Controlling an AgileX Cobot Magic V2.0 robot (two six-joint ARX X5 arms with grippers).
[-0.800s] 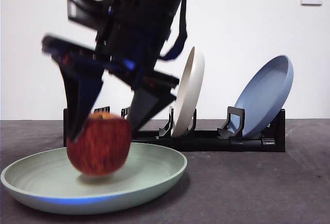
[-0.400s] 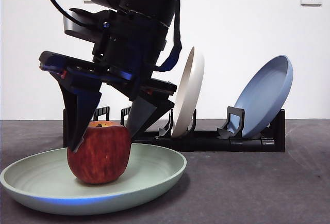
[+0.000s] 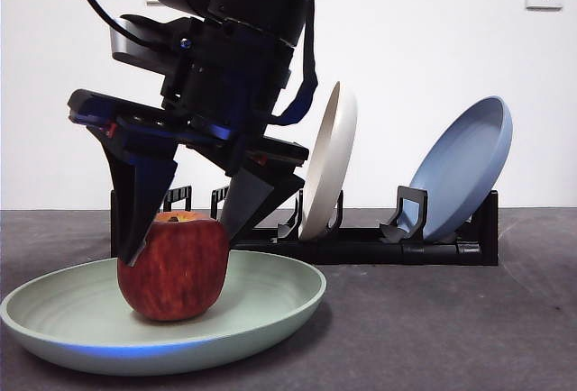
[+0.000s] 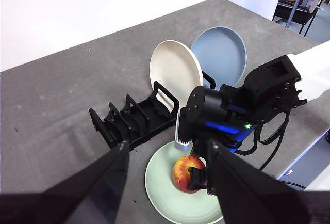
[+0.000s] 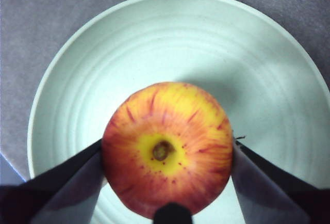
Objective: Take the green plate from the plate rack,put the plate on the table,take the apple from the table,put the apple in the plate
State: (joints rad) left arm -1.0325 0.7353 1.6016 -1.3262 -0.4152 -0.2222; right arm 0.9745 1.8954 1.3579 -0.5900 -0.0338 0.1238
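**Apple set in the plate**

The apple [image 3: 173, 266] stood upright in the green plate [image 3: 270, 296], which lay on the table [image 3: 451, 337] in front of the rack [image 3: 361, 245]. The right gripper [image 3: 185, 229] straddled it from above, jaws against its sides. The left gripper [image 4: 167, 154] hung high above, jaws spread and holding nothing. A white plate [image 3: 330, 159] and a blue plate [image 3: 464, 166] leaned in the rack.
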